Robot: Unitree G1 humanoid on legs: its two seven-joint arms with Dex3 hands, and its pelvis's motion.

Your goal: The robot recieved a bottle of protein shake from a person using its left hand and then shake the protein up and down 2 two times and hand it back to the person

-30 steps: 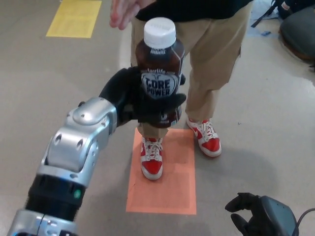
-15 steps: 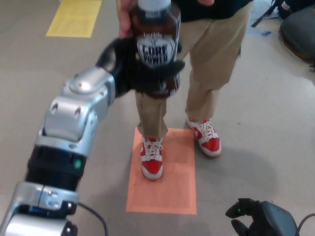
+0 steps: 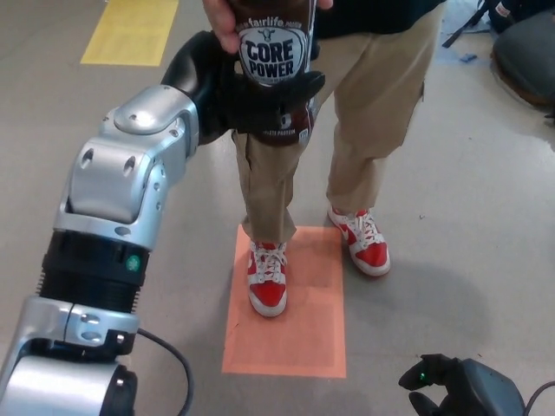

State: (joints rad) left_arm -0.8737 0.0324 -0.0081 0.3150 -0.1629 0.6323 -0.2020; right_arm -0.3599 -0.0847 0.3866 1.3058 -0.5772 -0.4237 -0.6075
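A dark brown protein shake bottle (image 3: 276, 61) with a "Core Power" label is upright at the top of the head view; its cap is cut off by the picture's edge. My left hand (image 3: 232, 94) is shut on the bottle's lower half, with the silver forearm reaching up from the lower left. A person's hand (image 3: 218, 26) lies against the bottle's upper part, above my fingers. My right hand (image 3: 464, 390) hangs low at the bottom right corner, far from the bottle and only partly in view.
The person stands just ahead in tan trousers (image 3: 373, 113) and red-and-white shoes (image 3: 267, 282), one foot on an orange floor mark (image 3: 303, 338). A yellow floor mark (image 3: 130, 30) lies at the far left. A dark object (image 3: 525, 48) sits at the top right.
My left arm has lifted the bottle, so the cap has left the top of the picture. The person's hand, above the bottle a second ago, now touches its upper part.
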